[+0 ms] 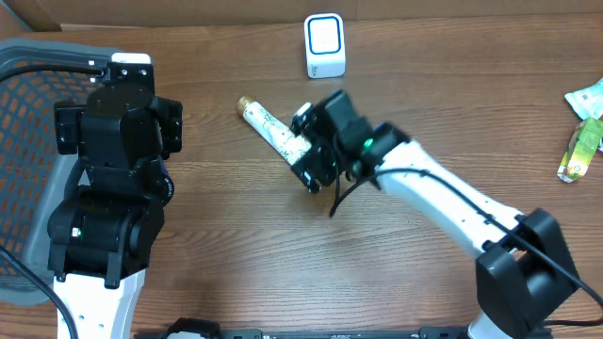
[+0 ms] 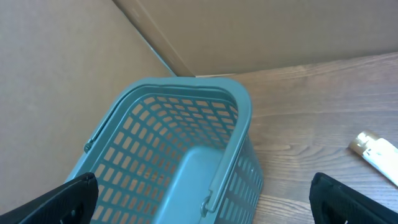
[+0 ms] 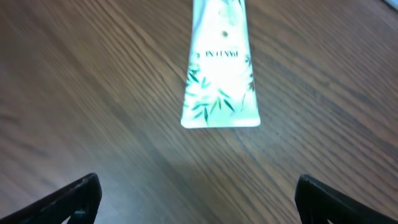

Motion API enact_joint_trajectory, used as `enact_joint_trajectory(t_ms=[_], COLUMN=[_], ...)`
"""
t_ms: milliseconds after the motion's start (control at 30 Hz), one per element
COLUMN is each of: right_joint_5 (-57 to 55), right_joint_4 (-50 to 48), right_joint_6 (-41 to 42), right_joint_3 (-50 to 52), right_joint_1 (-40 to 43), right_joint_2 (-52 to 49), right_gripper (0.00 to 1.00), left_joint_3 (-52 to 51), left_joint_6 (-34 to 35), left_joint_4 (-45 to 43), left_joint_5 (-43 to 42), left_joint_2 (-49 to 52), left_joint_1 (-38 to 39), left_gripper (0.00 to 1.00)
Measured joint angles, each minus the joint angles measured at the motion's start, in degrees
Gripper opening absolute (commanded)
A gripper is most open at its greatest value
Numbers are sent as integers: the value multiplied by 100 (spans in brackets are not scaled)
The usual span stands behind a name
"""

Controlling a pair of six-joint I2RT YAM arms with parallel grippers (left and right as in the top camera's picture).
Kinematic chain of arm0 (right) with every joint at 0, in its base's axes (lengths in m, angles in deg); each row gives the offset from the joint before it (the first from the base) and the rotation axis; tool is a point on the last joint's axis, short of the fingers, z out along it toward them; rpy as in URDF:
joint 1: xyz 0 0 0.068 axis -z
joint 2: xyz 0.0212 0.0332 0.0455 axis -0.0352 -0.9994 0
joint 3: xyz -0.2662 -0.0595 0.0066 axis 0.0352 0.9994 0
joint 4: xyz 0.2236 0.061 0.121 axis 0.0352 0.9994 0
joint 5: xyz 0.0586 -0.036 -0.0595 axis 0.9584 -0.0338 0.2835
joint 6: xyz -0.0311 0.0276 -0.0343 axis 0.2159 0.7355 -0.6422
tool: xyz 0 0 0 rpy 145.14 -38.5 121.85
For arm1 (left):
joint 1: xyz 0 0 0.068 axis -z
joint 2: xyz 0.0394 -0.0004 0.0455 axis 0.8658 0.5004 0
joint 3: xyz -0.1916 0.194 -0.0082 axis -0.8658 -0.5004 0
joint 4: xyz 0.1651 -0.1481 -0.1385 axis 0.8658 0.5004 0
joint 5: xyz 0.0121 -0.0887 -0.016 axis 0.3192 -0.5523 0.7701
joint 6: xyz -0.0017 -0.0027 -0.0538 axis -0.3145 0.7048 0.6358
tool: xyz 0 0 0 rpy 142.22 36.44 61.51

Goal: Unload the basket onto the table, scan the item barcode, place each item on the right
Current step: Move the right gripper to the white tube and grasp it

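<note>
Right wrist: right gripper hovers by tube, jaws apart — set for my grab, I judge; left gripper wide too.

left arm: black housings, white link | right arm: white link, black cable | fingers: black

We see soft, even light in the overhead view, with faint shadows on the surface. In the right wrist view the white tube glares, overexposed at top centre, and the wood grain around it blurs.
</note>
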Motion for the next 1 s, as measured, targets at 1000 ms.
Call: enact_joint_trajectory(t_ms=[1000], right_joint_5=[-1300], right_joint_4=[-2494], right_joint_6=[-131], right_joint_3=[223], right_joint_1=[-754], right_joint_2=[-1331], right_gripper=[96], left_joint_3=[0], left_joint_6=[0], left_joint_4=[-2], left_joint_5=[-2], left_joint_2=[0], left_joint_1=[0], left_gripper=[100])
